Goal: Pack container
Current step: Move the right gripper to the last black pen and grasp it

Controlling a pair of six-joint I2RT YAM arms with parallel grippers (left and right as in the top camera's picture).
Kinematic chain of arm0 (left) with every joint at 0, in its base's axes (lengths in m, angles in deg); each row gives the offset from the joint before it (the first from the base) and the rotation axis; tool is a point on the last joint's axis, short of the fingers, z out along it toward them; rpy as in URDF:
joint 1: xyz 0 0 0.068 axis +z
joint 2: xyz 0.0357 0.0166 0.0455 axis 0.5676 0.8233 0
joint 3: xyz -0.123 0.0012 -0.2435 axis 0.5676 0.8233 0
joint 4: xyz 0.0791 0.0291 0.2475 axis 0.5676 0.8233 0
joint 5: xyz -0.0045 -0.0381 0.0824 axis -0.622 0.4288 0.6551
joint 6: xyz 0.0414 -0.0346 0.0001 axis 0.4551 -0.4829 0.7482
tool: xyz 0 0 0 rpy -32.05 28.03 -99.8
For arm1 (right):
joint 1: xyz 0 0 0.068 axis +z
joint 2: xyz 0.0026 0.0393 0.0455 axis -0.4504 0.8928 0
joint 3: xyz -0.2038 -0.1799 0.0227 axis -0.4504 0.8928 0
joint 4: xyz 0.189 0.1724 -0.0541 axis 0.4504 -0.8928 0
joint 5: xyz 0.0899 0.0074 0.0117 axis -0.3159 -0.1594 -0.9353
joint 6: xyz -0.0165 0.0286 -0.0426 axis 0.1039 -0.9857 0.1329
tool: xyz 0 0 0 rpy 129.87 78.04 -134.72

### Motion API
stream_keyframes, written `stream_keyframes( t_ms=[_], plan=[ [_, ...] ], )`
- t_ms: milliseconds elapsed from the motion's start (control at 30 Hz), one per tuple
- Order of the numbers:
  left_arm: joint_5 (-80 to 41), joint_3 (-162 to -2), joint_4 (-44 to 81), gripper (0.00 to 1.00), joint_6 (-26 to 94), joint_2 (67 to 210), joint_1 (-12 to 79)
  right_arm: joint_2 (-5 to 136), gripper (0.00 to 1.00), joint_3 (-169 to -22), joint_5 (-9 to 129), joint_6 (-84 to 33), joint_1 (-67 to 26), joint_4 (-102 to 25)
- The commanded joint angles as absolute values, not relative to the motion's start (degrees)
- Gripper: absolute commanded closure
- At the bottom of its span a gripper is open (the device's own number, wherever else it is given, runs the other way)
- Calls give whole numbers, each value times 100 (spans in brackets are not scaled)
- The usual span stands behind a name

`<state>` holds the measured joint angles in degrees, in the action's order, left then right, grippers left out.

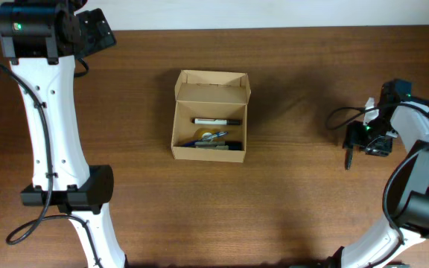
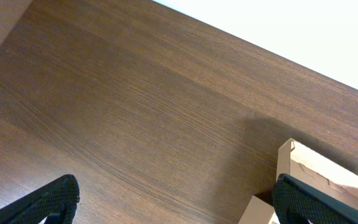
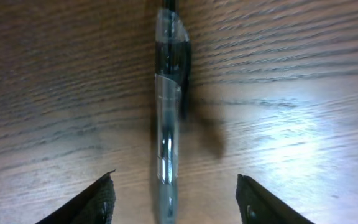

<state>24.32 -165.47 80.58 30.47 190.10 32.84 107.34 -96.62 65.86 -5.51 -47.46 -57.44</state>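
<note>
Our left arm [image 1: 51,141] reaches up along the left side of the table [image 1: 125,216], and its wrist ends at the far left corner, well apart from the container [image 1: 209,115]. The left pincer [image 2: 174,200] is spread wide. In its wrist view the two fingertips [image 2: 55,202] sit at the bottom corners of the picture with mostly bare wood between them. It holds nothing and touches nothing. A corner of the cardboard shows beside its right finger.

Our right arm [image 1: 415,179] bends in from the right edge, its wrist turned down toward the table on the right side, also well away from the container. The right pincer [image 3: 173,199] is open too, with its fingers standing on either side of a clear-barrelled pen [image 3: 166,112]. The pen lies flat on the wood, running lengthwise straight away from the wrist camera. There is a visible gap on each side, so the fingers are not closed on it. We cannot tell whether the fingertips touch the table.

The container sits near the middle of the table with its hinged flap thrown back toward the far edge. Inside lie a white marker [image 1: 217,120] with dark ends and, nearer the front wall, a yellow roll of tape and a few more pens, dark and blue. These are too small to tell apart.
</note>
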Motion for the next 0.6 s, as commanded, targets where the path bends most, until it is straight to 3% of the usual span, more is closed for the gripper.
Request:
stream_keyframes(
  t_ms=[0,167,233,333,400,567],
  plan=[
    [2428,-16525,8060,0,3078,19036,3315,10959,40,-9601,6448,-658,-4731,-5761],
    [2428,-16525,8060,0,3078,19036,3315,11073,49,-9599,6407,-658,-4733,-5755],
    [2428,-16525,8060,0,3078,19036,3315,11075,59,-9601,6407,-658,-4733,-5720],
    [2428,-16525,8060,0,3078,19036,3315,11075,88,-9601,6409,-656,-4733,-5698],
    [2428,-16525,8060,0,3078,19036,3315,11075,96,-9601,6409,-656,-4733,-5707],
    [2428,-16525,8060,0,3078,19036,3315,11075,96,-9601,6402,-656,-4733,-5766]
  ],
)
